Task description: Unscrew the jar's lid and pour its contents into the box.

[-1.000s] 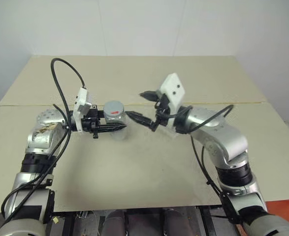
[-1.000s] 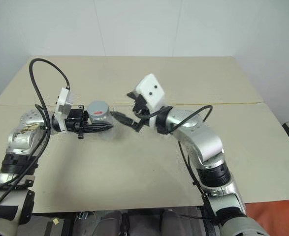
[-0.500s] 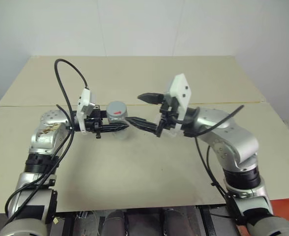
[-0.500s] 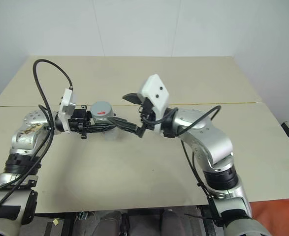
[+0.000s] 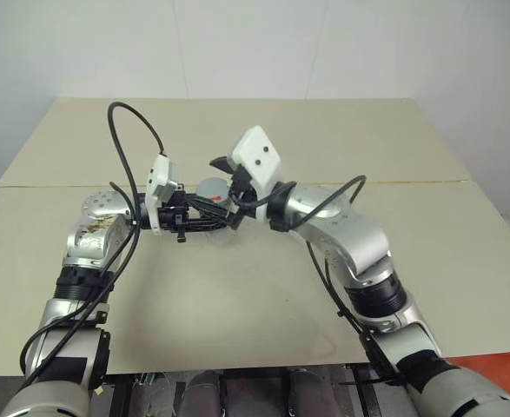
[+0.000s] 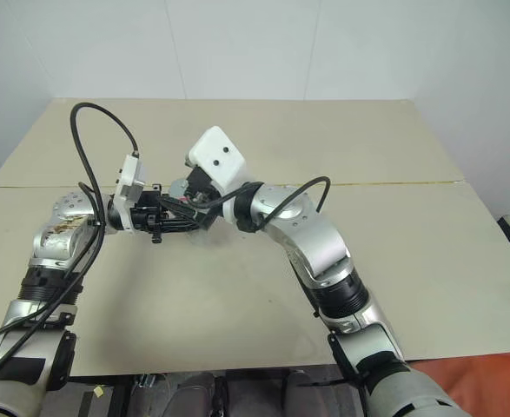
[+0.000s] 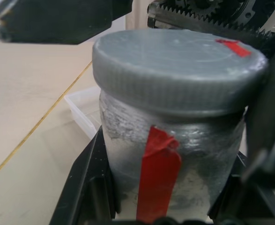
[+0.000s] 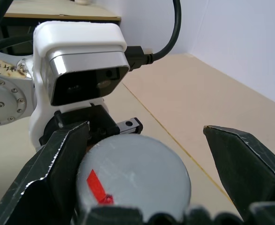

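One jar (image 7: pixel 174 154) in play, a squat silver-grey cylinder with a rough, scuffed wall and a single vertical strip of red tape down its side; it sits upright above the beige table (image 5: pixel 237 295), clenched at its body between the two black fingers (image 7: pixel 88 187) of the left gripper (image 5: pixel 209 222); one lid (image 8: pixel 132 176) on top, a smooth round grey cap, screwed on and overhanging the jar a touch, with one small red mark near its rim; the right gripper (image 8: pixel 142 154) is over at the jar, its two blunt black fingers (image 8: pixel 242 161) spread wide on either side of the lid, not pinching it; one box (image 7: pixel 83 112), clear thin-walled plastic with a square corner, lies on the table just behind the jar; two matte tabletop panels meet along one straight seam (image 5: pixel 428 182); two black cables, one looping over each wrist.
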Action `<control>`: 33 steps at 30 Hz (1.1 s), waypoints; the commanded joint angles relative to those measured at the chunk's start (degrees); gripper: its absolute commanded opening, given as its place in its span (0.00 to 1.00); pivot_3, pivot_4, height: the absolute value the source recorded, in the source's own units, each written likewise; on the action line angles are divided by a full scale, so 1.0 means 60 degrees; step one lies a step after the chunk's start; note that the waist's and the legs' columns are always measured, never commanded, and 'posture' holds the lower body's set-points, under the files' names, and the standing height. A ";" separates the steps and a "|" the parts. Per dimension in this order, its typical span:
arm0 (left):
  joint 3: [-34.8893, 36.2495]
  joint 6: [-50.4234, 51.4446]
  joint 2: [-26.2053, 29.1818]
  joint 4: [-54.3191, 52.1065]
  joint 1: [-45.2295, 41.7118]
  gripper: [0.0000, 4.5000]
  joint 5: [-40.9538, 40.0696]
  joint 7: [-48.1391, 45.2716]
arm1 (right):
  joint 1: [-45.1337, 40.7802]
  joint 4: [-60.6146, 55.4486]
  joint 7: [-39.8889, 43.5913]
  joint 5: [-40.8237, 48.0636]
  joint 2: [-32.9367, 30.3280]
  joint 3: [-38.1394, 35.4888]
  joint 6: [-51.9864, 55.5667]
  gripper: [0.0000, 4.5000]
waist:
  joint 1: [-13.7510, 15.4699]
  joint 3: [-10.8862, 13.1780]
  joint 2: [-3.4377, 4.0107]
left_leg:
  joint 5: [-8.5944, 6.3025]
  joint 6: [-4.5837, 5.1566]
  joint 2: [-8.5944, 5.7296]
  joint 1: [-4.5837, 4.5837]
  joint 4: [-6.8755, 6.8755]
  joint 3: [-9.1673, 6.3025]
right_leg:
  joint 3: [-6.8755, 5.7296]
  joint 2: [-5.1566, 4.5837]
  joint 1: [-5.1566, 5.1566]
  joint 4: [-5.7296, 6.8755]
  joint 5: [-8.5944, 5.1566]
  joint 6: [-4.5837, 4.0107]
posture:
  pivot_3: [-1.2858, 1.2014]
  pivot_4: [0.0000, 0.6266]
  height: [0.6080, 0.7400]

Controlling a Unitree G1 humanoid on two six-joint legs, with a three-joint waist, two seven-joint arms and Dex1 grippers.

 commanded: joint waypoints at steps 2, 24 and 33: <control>0.0171 -0.0085 0.0120 -0.0353 -0.0018 0.43 -0.0088 -0.0112 | -0.0085 -0.0275 -0.0214 -0.0083 -0.0094 -0.0527 -0.0075 0.99 | 0.0003 0.0000 0.0000 | 0.0000 0.0000 0.0000 0.0000 0.0000 0.0000 | -0.0001 0.0000 0.0000 0.0000 0.0000 0.0000 | 0.52 0.24 1.00; 0.0311 0.0120 0.0389 -0.0612 0.0132 0.43 -0.0231 -0.0115 | 0.0857 -0.1311 -0.0187 0.0873 -0.1462 -0.1462 0.0221 0.99 | 0.0008 0.0000 0.0000 | -0.0009 0.0015 0.0001 0.0001 -0.0002 -0.0001 | 0.0000 0.0001 0.0000 -0.0001 0.0000 0.0000 | 0.52 0.24 1.00; 0.0392 0.0188 0.0407 -0.0738 0.0269 0.43 -0.0273 -0.0128 | 0.1069 -0.1510 -0.0168 0.1185 -0.1861 -0.1716 0.0258 0.99 | 0.0018 0.0000 0.0000 | -0.0018 0.0031 0.0001 0.0001 -0.0002 -0.0001 | 0.0000 -0.0001 0.0002 -0.0002 0.0000 0.0000 | 0.52 0.24 1.00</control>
